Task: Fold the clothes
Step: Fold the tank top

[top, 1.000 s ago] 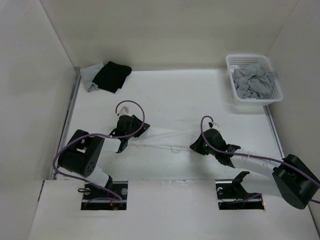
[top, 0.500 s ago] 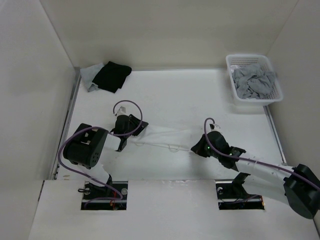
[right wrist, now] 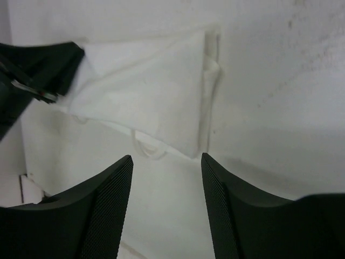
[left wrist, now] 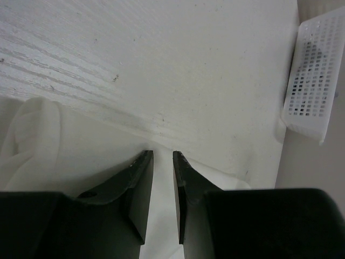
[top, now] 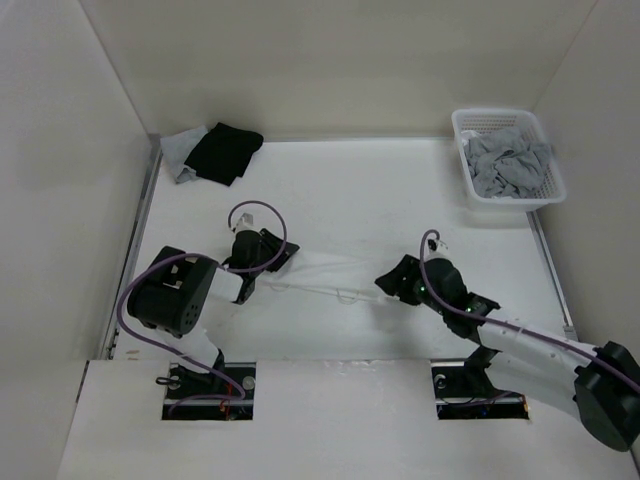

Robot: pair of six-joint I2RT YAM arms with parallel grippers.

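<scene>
The clothes [top: 325,276], a thin white undershirt, lie in a narrow folded band on the white table between my two grippers. My left gripper [top: 281,262] holds the shirt's left end. In the left wrist view its jaws [left wrist: 163,155] stand close together with white fabric [left wrist: 81,151] running between them. My right gripper [top: 387,284] is open just right of the shirt's other end. In the right wrist view its fingers [right wrist: 167,159] stand wide apart over bare table, and the shirt's folded edge [right wrist: 151,102] with a strap loop lies just ahead, free.
A white plastic basket [top: 462,124] of grey garments [top: 510,162] stands at the back right, and its side [left wrist: 315,75] shows in the left wrist view. A black cloth [top: 225,152] on pale grey cloth [top: 180,155] lies at the back left. Walls enclose the table.
My right gripper has opened and let go of the shirt's right end, which now lies flat on the table. The left gripper has kept its hold and barely moved.
</scene>
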